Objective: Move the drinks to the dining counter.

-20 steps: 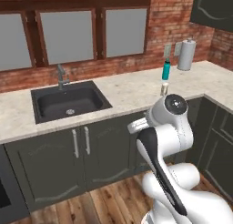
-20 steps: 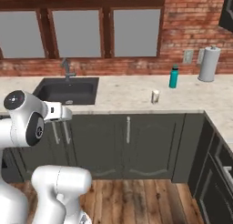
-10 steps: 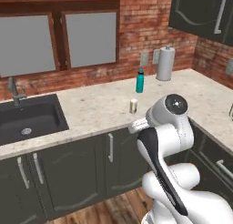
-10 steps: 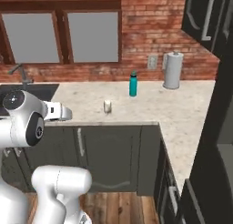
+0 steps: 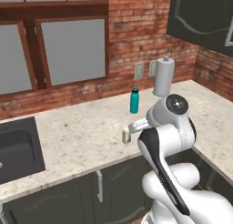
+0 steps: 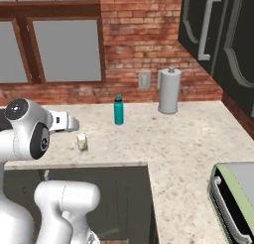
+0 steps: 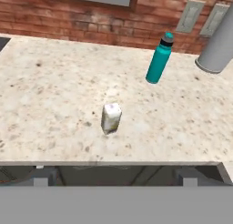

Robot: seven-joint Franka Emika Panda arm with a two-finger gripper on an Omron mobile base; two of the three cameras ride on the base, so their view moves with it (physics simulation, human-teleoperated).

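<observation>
A small pale drink carton [image 7: 110, 118] stands on the speckled stone counter [image 7: 54, 91] a little back from its front edge, and it also appears in both base views [image 5: 126, 135] [image 6: 82, 142]. Behind it and to the right stands the slim teal bottle [image 7: 159, 59] with a dark cap [image 5: 134, 100] [image 6: 118, 110], close to the brick wall. My gripper [image 6: 73, 124] hangs over the counter's front edge, short of the carton and pointing at it, open with nothing in it. The dining counter is out of view.
A tall grey paper-towel roll [image 6: 168, 91] stands right of the bottle by the wall outlets [image 7: 190, 16]. The black sink [image 5: 18, 148] lies far left. A pale green appliance [image 6: 233, 198] sits on the right counter wing. Dark upper cabinets [image 6: 218, 34] hang above.
The base has driven right along the counter, so the whole scene slid left and the sink went to the edge. Carton and bottle look nearer but stay put. The gripper stays open.
</observation>
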